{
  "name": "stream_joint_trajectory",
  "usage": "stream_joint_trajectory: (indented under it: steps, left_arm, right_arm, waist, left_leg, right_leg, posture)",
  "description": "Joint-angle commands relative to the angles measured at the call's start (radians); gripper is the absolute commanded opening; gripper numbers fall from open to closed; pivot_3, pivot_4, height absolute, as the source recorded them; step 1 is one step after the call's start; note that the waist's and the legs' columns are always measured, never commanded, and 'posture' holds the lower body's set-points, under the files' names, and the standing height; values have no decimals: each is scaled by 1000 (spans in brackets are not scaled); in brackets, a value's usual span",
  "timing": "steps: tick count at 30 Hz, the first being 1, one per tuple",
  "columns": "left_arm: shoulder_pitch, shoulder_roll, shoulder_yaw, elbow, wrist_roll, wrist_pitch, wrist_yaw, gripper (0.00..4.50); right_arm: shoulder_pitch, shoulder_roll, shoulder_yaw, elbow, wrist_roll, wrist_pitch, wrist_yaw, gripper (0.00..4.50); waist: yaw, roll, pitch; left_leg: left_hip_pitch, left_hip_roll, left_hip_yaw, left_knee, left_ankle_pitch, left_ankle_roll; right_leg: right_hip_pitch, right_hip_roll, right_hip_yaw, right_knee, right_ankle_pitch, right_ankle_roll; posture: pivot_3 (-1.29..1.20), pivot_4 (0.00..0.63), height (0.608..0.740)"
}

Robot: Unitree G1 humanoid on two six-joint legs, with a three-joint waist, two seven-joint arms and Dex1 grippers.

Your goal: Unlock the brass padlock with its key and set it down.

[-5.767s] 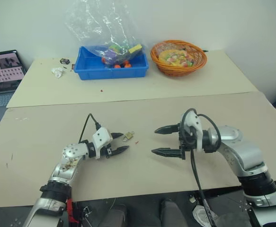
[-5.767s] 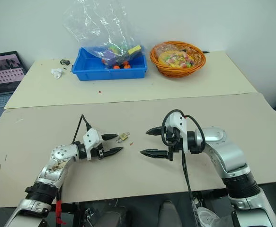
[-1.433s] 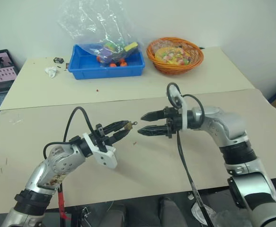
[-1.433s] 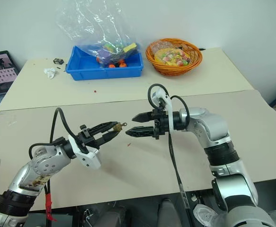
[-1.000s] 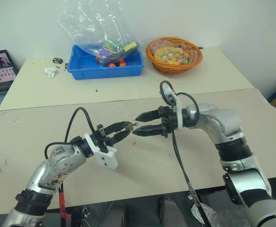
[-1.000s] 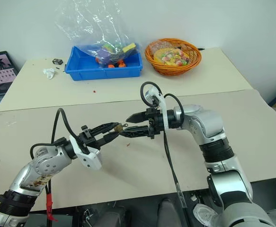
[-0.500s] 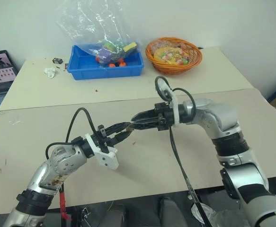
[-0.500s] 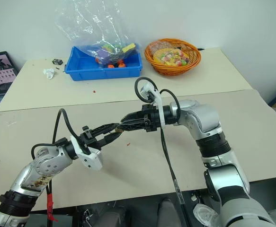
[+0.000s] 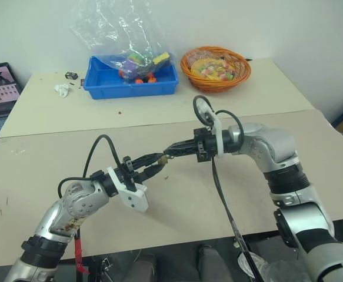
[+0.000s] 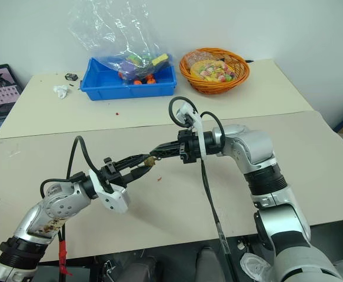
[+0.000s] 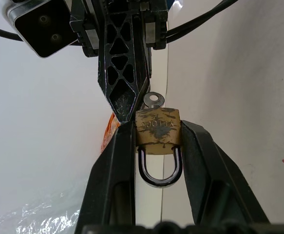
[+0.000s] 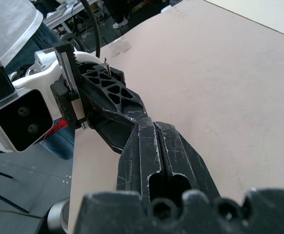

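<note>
Above the beige table [image 9: 230, 194], mid-frame in the head views, the left gripper [image 11: 156, 146] is pinching the brass padlock [image 11: 158, 127] between its fingers, shackle toward the wrist. The right gripper [image 9: 170, 151] is pressing its fingers together at the key [image 11: 153, 100] sticking from the lock body; whether they grip it is unclear. Unlocking seems underway: next, turning the key while the lock is being held steady.
</note>
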Motion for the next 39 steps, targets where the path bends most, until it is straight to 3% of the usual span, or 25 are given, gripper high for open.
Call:
stream_joint_trajectory:
  steps: [1,4,38,39]
  left_arm:
    - [-4,-3,13,-22,-14,5,5,808]
    - [-2,-2,12,-25,-17,6,4,808]
    - [4,-1,14,-44,-13,12,1,808]
    - [5,-2,14,-45,-13,13,1,808]
  right_arm:
    - [-23,6,-40,-26,17,8,-13,1076]
    - [-28,2,-48,-22,23,20,-16,2135]
    - [37,-19,-28,-41,25,43,18,2135]
    - [38,-20,-29,-42,25,44,17,1892]
  waist:
    - [0,0,0]
    - [1,0,0]
    - [1,0,0]
    - [1,0,0]
  left_leg:
    - [0,0,0,0,0,0]
    - [0,0,0,0,0,0]
    - [0,0,0,1,0,0]
    - [0,0,0,1,0,0]
  right_leg:
    - [0,0,0,0,0,0]
    - [0,0,0,0,0,0]
    - [0,0,0,0,0,0]
    - [0,0,0,0,0,0]
  posture:
    - [0,150,740]
    - [0,150,740]
    - [0,150,740]
    - [0,150,740]
